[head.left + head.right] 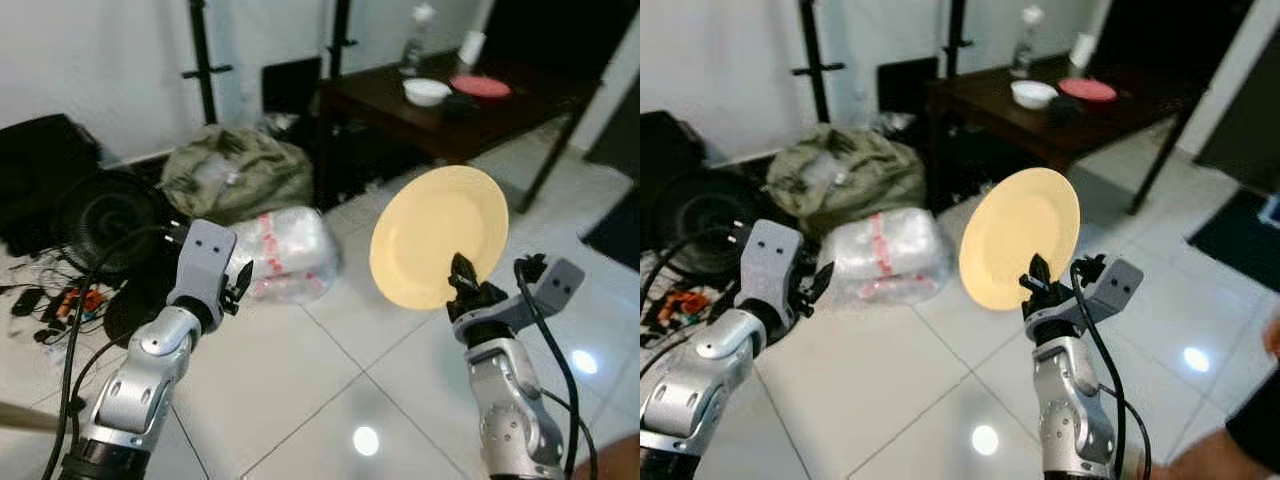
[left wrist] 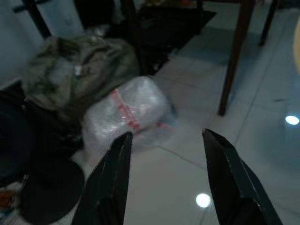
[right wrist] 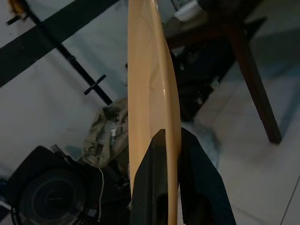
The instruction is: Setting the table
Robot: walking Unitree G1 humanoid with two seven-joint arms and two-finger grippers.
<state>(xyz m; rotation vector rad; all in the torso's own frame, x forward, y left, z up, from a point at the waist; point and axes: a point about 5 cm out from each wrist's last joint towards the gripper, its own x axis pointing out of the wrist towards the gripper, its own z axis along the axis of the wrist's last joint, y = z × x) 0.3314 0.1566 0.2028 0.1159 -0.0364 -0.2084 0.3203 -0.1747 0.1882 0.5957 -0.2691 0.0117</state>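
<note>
A pale yellow plate [image 1: 438, 237] stands on edge in the air in front of me, with my right gripper [image 1: 462, 281] shut on its lower rim. In the right wrist view the plate [image 3: 152, 89] runs edge-on between the two black fingers [image 3: 154, 183]. My left gripper [image 2: 165, 154] is raised at my left, open, with nothing between its fingers, above the white tiled floor. Ahead stands a dark wooden table [image 1: 380, 92] with a white bowl [image 1: 426, 91], a red plate [image 1: 481, 87], a bottle [image 1: 414, 42] and a white cup [image 1: 471, 47] on it.
A clear plastic-wrapped bundle with red tape [image 1: 285, 254] and an olive bag [image 1: 235, 175] lie on the floor left of the table. A black round fan [image 1: 105, 215], cables and black stand poles [image 1: 205, 65] fill the left. A dark mat [image 1: 615, 235] lies at the right.
</note>
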